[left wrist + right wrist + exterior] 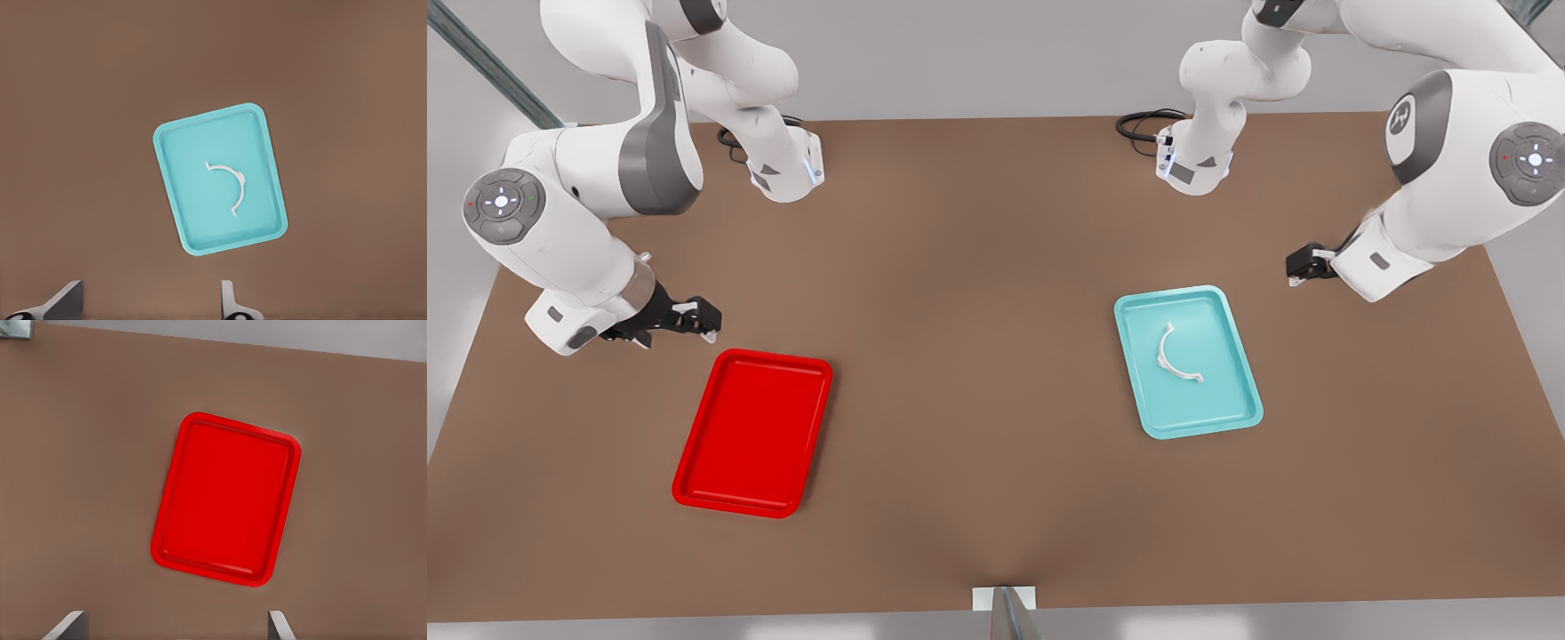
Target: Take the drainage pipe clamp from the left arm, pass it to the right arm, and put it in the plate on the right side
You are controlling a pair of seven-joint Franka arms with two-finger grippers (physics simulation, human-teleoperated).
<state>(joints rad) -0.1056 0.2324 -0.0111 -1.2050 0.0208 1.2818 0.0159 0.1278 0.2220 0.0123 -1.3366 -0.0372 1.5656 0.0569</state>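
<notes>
Both jaws open: my left gripper [1303, 264] hovers off the teal tray [1240, 391], right gripper [694, 318] waits; thin drainage pipe clamp [1176, 356] may slip flat.

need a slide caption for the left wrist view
Left pincer, open, hovers above the teal tray holding the white drainage pipe clamp on the brown table.

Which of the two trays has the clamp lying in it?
The teal tray, on the front view's right; the white clamp lies inside it. The red tray holds nothing.
</notes>
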